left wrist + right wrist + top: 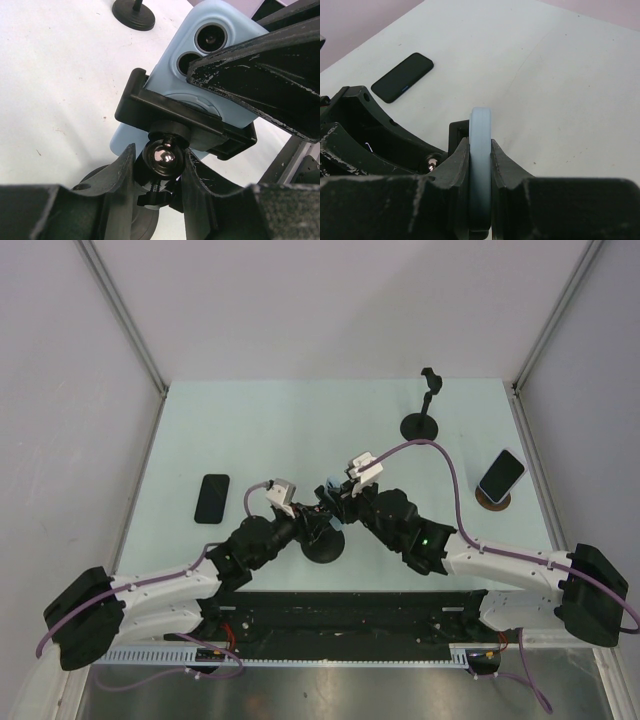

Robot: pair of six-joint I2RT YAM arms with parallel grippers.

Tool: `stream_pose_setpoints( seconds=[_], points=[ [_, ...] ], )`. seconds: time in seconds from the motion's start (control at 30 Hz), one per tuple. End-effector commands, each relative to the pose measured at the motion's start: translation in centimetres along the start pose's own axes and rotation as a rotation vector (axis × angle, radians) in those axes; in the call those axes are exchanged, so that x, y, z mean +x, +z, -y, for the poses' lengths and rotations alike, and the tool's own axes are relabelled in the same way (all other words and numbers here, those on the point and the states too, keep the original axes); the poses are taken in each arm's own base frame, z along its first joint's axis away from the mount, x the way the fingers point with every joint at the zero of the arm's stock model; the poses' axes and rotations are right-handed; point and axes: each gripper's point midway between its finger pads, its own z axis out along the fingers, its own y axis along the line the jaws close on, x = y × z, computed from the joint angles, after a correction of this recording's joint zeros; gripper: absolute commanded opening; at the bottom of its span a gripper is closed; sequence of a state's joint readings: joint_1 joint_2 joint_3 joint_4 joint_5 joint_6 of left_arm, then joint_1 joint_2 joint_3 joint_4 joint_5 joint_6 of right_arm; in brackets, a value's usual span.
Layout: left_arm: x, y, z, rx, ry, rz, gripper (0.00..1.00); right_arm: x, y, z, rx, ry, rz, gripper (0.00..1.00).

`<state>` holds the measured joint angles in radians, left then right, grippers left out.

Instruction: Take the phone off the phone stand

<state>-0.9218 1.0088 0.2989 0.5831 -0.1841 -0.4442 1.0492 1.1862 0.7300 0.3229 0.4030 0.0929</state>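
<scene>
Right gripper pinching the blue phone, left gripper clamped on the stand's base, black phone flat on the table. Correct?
One error. The left gripper is closed on the stand's ball joint just under the clamp, not on the base. The left wrist view shows it. The right gripper does pinch the blue phone, and the black phone lies flat.

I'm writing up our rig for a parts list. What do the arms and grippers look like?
The left arm and right arm have white links, black joints and bases, each trailed by a purple cable. Fingers are black, edges scuffed pale. A green light shows on the right arm.
</scene>
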Motion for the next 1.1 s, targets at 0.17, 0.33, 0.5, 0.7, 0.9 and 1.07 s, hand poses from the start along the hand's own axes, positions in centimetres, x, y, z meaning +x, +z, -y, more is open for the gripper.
stream_pose_setpoints(
  seconds=[0.17, 0.33, 0.5, 0.7, 0.9, 1.07],
  points=[
    [5.9, -3.8, -11.5, -0.477, 0.025, -0.146, 0.00, -5.2, -2.2, 9.4, 0.443, -0.024, 0.156, 0.00],
    [6.1, -4.1, -11.6, -0.480, 0.012, -0.140, 0.00, -5.5, -2.8, 10.5, 0.502, -0.016, 0.165, 0.00],
    [6.6, -4.4, -11.8, -0.487, -0.007, -0.146, 0.00, -5.8, -3.1, 10.8, 0.515, -0.016, 0.172, 0.00],
    [6.7, -4.5, -12.1, -0.499, -0.004, -0.146, 0.00, -5.7, -2.7, 9.9, 0.453, -0.017, 0.163, 0.00],
    [6.5, -4.9, -12.5, -0.519, -0.027, -0.127, 0.00, -5.4, -3.6, 11.0, 0.506, -0.026, 0.140, 0.00],
    [7.0, -4.9, -12.9, -0.534, -0.035, -0.149, 0.00, -6.0, -4.0, 10.8, 0.456, -0.018, 0.147, 0.00]
  ],
)
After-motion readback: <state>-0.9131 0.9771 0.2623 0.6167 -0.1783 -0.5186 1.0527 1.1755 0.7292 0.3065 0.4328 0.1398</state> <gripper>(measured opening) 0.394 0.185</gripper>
